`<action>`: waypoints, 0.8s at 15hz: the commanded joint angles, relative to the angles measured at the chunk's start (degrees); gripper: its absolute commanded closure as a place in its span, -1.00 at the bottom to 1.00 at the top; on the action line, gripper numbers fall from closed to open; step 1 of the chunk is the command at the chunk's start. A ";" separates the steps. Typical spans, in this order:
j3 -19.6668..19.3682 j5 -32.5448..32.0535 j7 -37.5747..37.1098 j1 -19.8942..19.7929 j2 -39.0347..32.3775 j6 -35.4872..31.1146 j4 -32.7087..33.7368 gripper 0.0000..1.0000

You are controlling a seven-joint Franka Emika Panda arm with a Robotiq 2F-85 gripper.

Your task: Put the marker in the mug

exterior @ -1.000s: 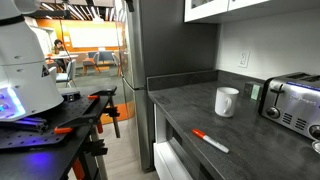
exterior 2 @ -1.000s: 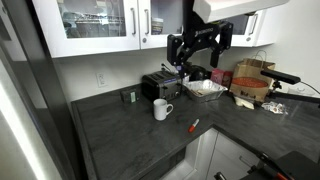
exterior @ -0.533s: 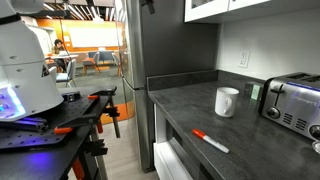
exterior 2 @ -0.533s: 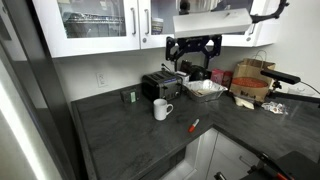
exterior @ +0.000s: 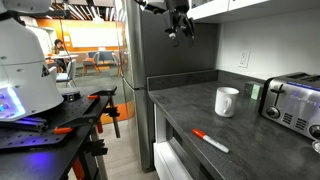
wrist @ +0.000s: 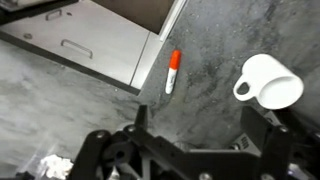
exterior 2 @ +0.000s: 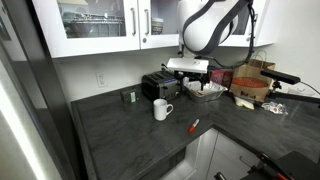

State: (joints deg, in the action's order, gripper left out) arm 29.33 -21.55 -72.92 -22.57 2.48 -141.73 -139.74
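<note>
The marker (wrist: 172, 72), white with a red-orange cap end, lies flat on the dark counter near its front edge. It shows in both exterior views (exterior: 210, 140) (exterior 2: 194, 126). The white mug (wrist: 270, 82) stands upright a short way behind it (exterior: 227, 101) (exterior 2: 162, 109). My gripper (wrist: 200, 130) is open and empty, high above the counter with both marker and mug below it. In an exterior view it hangs near the upper cabinets (exterior: 180, 24); in the other it sits under the white arm (exterior 2: 190, 75).
A chrome toaster (exterior: 295, 100) (exterior 2: 159, 85) stands behind the mug by the wall. A brown paper bag (exterior 2: 252, 82) and a tray (exterior 2: 205, 90) sit further along the counter. Upper cabinets (exterior 2: 100, 25) hang overhead. White drawer fronts (wrist: 90, 40) lie below the counter edge.
The arm has swung over the counter and turned; the gripper has come into an exterior view at the top. Marker and mug have not moved.
</note>
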 commanded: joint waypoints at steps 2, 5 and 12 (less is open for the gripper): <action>-15.63 3.08 -5.91 12.99 -19.36 -0.21 12.18 -1.00; -21.98 14.76 -2.91 19.32 -27.97 -0.61 19.20 -1.00; -29.44 18.33 -1.66 27.25 -31.00 -1.34 20.98 -1.00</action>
State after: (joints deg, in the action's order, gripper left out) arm 3.15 -5.88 -76.41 1.39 -28.60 -143.02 -118.78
